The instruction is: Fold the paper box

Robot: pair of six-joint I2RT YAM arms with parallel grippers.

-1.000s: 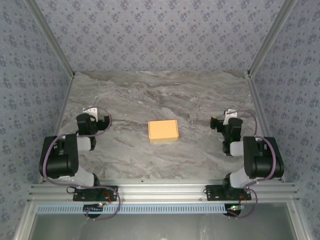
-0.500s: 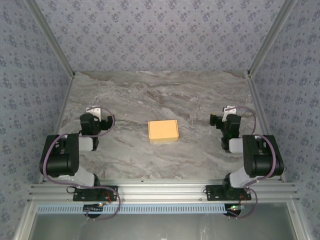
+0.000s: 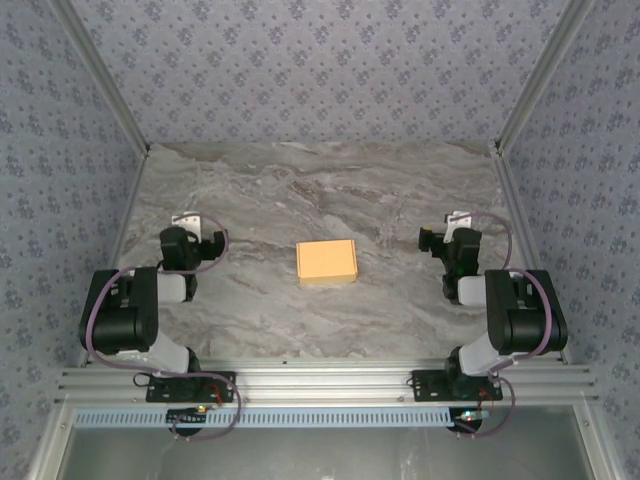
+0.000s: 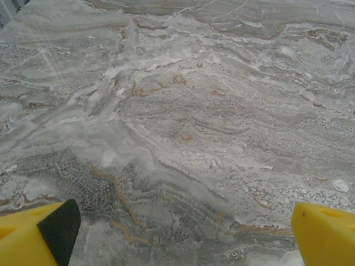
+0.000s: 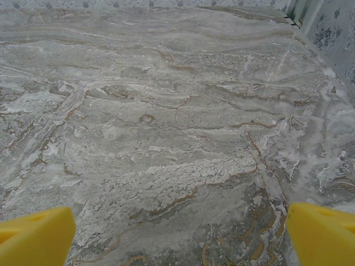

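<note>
One paper box (image 3: pixel 327 262) between claws (image 3: pixel 216 240) (image 3: pixel 427 240)

left tool fingertips (image 4: pixel 39 235) cropped, right tool fingertips (image 5: pixel 36 237) cropped, paper box (image 3: pixel 326 262) flaps unreadable

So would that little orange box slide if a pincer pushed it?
Probably: the paper box looks like thin card, so likely light, and the table looks smooth. Low and flat, it should skid, not tip. Squeezing may dent it.
</note>
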